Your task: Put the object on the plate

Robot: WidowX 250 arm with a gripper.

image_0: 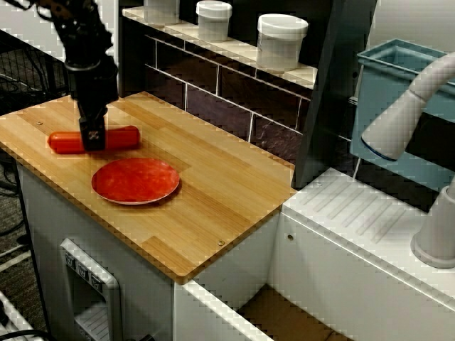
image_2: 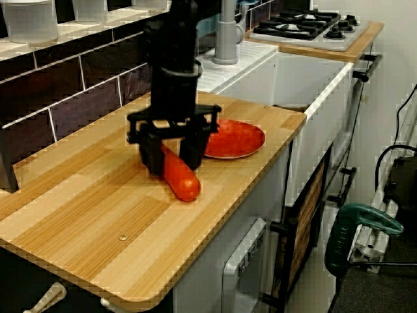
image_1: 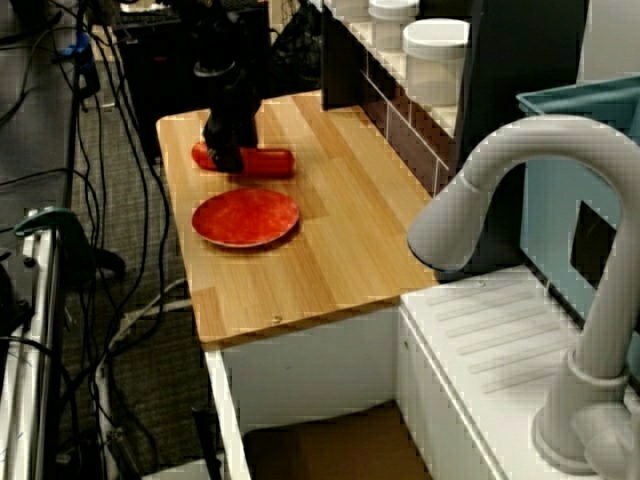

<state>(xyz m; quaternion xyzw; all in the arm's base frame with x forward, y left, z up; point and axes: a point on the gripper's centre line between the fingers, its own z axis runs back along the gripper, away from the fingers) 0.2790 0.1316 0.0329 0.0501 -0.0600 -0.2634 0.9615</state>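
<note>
Gripper (image_2: 171, 153) straddles the middle of the sausage (image_2: 179, 176), fingers narrowed on either side, sausage lying flat on the counter (image_2: 98, 208) beside the plate (image_2: 238, 138).

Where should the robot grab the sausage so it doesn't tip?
Around the middle, coming straight down from above. The sausage lies flat on the wooden counter, long and round with rounded ends, so fingers on either side of its middle should keep it level. The gripper is already straddling it about there. The plate sits right beside it, empty.
</note>
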